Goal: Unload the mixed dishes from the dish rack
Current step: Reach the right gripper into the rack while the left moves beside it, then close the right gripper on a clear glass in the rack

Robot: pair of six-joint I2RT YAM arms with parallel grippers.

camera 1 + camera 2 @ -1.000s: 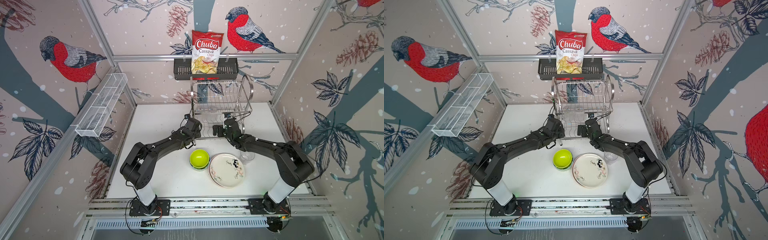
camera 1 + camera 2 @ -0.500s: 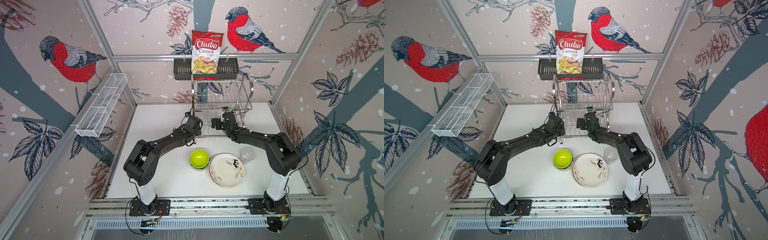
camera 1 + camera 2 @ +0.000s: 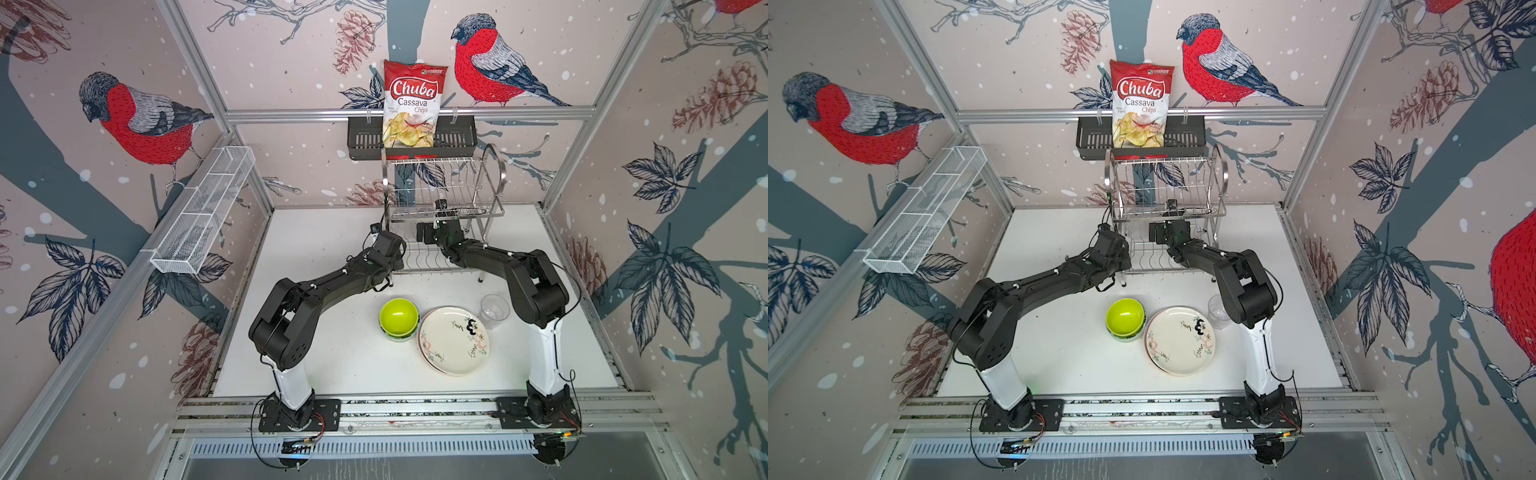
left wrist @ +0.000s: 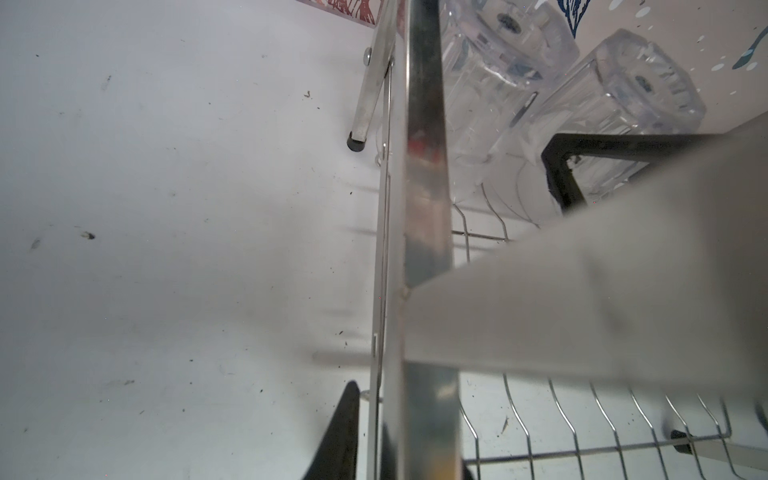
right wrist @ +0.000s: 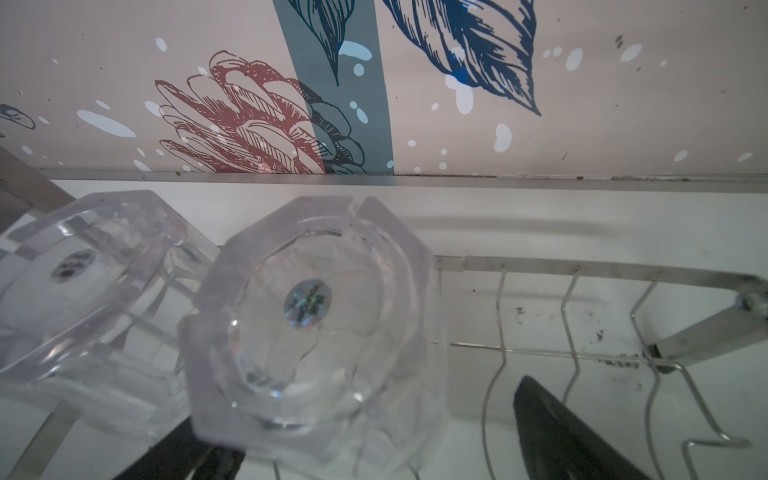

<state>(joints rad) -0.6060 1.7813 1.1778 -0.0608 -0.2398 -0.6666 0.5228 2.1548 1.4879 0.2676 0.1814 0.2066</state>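
Observation:
The steel dish rack (image 3: 493, 174) stands at the back of the table. My left gripper (image 3: 393, 246) is at its left end frame. In the left wrist view that frame bar (image 4: 424, 208) runs between the jaws, which are shut on it. My right gripper (image 3: 431, 233) reaches into the lower tier and stands open. In the right wrist view a clear tumbler (image 5: 316, 328) lies between its fingers (image 5: 561, 436), with a second tumbler (image 5: 79, 286) beside it. A lime bowl (image 3: 399, 319) stacked on other bowls, a cream doodled plate (image 3: 453, 345) and a clear tumbler (image 3: 494, 308) sit on the table.
A black slotted basket (image 3: 361, 139) with a chips bag (image 3: 411, 104) hangs on the back wall just above the rack. A white mesh tray (image 3: 199, 216) hangs on the left wall. The rack's upper tier (image 3: 436, 187) overhangs my right gripper.
My left gripper has closed on the rack's end frame. My right gripper, still open, has moved further back into the lower tier around the tumbler.

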